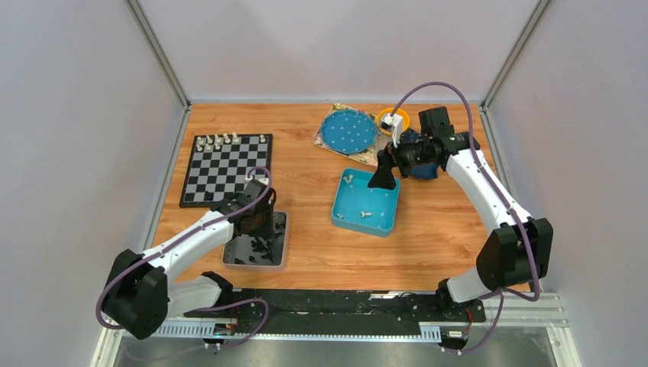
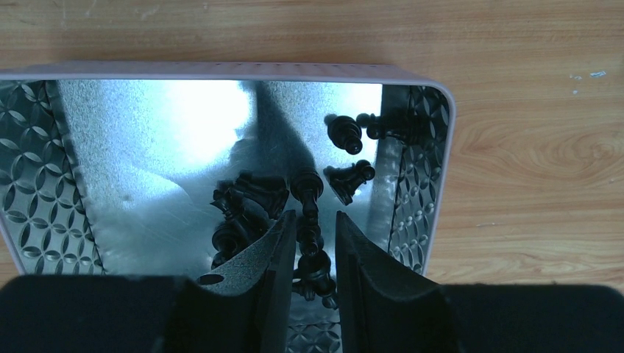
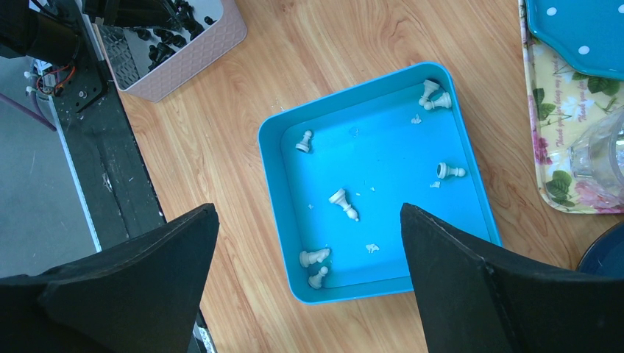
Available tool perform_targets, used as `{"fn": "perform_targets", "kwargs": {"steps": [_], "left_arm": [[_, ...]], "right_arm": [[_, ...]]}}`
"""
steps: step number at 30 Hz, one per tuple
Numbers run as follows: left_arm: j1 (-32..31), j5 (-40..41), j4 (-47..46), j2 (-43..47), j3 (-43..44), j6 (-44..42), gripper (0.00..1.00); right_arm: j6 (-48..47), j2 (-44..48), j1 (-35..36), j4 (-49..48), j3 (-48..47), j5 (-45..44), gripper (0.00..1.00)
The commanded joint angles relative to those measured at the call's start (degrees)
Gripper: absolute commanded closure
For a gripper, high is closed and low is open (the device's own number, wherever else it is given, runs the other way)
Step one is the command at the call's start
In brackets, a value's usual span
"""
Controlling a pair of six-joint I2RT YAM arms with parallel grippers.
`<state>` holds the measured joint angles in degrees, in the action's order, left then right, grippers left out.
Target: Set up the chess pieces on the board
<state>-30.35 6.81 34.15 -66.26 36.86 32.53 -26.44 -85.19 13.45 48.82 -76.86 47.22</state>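
While the right jaws hang wide open above cream pieces (image 3: 344, 204) in the blue tray (image 3: 274, 191), the left jaws, nearer the board (image 1: 221, 172) at far left, straddle a black piece (image 2: 312, 239) lying in the silver tray (image 2: 221, 71). Its long axis runs along their gap, head seemingly toward the wrist. Whether they pinch it I cannot tell.
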Motion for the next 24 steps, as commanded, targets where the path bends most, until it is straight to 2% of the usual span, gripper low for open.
{"fn": "perform_targets", "kwargs": {"steps": [1,6,10,13,16,24], "left_arm": [[0.2,0.58,-0.66,-1.33,0.76,0.42,0.67],[0.2,0.22,-1.45,-2.21,0.49,0.34,0.69],[0.2,0.05,-1.81,-2.56,0.58,-0.01,0.83],[0.2,0.05,-1.98,-2.73,0.67,-0.37,0.89],[0.11,-0.04,-1.81,-2.65,1.02,-0.89,0.98],[0.2,-2.24,1.44,0.78,3.56,-6.25,1.0]], "right_arm": [[-0.9,0.11,0.35,-1.44,-0.66,0.5,0.03],[-0.9,0.11,0.26,-1.36,-0.66,0.33,0.03],[-0.99,0.02,0.26,-1.44,-0.66,0.33,0.03],[-0.99,0.02,0.26,-1.27,-0.75,0.33,0.03],[-0.99,0.02,0.35,-1.27,-0.75,0.33,0.03],[-1.25,0.46,0.26,-1.27,-0.48,0.5,0.03]]}}
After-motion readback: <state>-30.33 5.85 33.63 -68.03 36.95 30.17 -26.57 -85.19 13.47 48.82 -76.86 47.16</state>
